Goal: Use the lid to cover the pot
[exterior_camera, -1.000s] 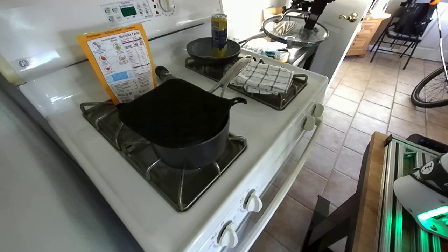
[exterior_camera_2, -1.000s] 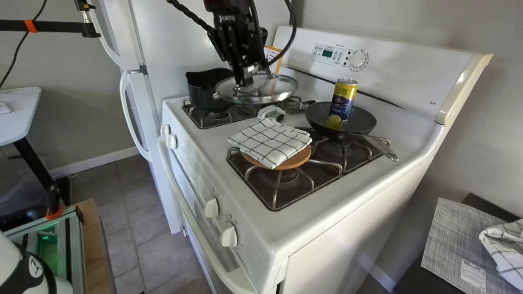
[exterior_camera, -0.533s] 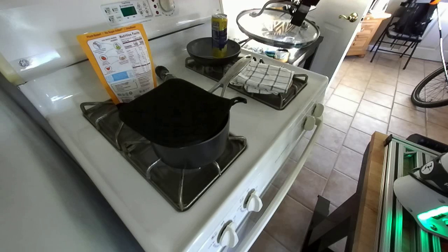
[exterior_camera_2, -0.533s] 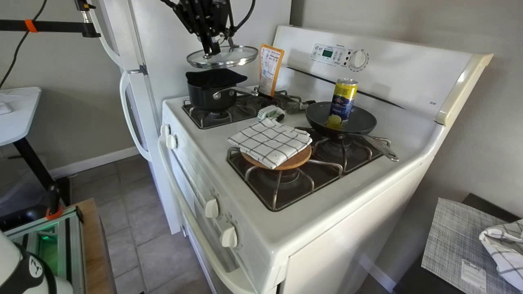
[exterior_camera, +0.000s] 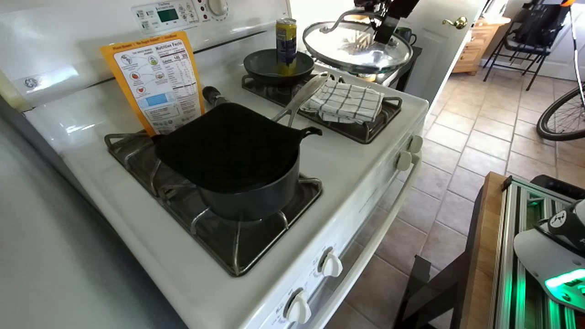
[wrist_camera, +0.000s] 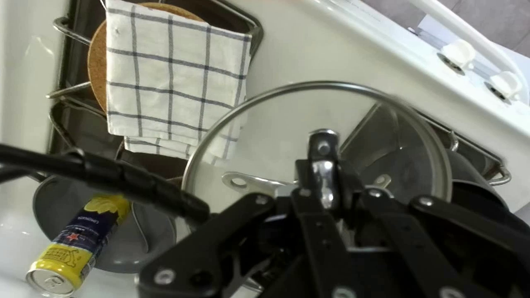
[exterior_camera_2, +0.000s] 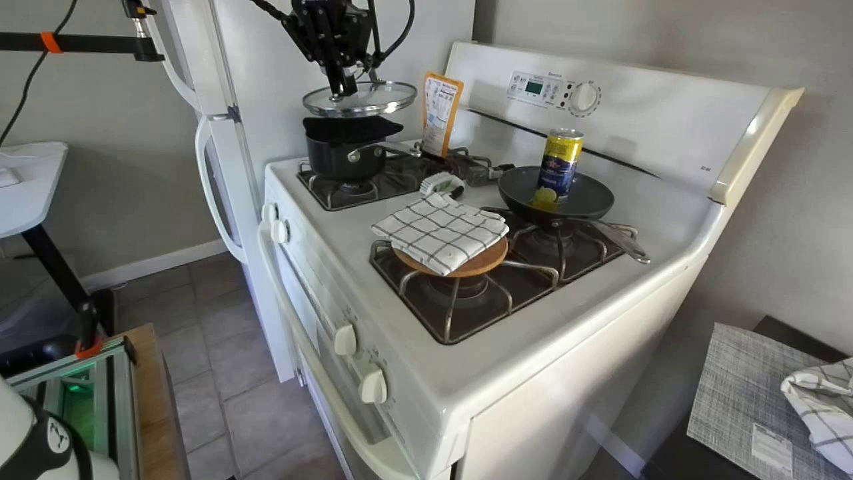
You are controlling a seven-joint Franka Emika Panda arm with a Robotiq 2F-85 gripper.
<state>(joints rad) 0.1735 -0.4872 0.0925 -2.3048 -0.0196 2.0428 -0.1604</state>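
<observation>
The lid is clear glass with a silvery rim and an arched handle. It shows in both exterior views (exterior_camera: 333, 50) (exterior_camera_2: 386, 100) and in the wrist view (wrist_camera: 281, 120). My gripper (exterior_camera: 384, 34) (exterior_camera_2: 343, 85) (wrist_camera: 324, 178) is shut on the lid's handle and holds it in the air. The dark round pot (exterior_camera: 256, 201) stands on a burner; a black shape fills its top, and I cannot tell its inside there. In an exterior view the lid hangs above the pot (exterior_camera_2: 336, 160) with a gap. In the wrist view the lid partly overlaps the pot (wrist_camera: 468, 169).
A dark pan (exterior_camera_2: 593, 200) holds an upright can (exterior_camera_2: 560, 163). A checked towel (exterior_camera_2: 443, 233) lies on a round brown board (exterior_camera_2: 476, 263). A brush (exterior_camera_2: 442, 183) lies beside the towel. An orange-edged pouch (exterior_camera: 157, 82) stands behind the pot. A black cable (wrist_camera: 136, 182) runs beside my gripper.
My gripper has carried the lid left and up in an exterior view, from in front of the pot's handle to above the pot. In the last half second it has sunk slightly.
</observation>
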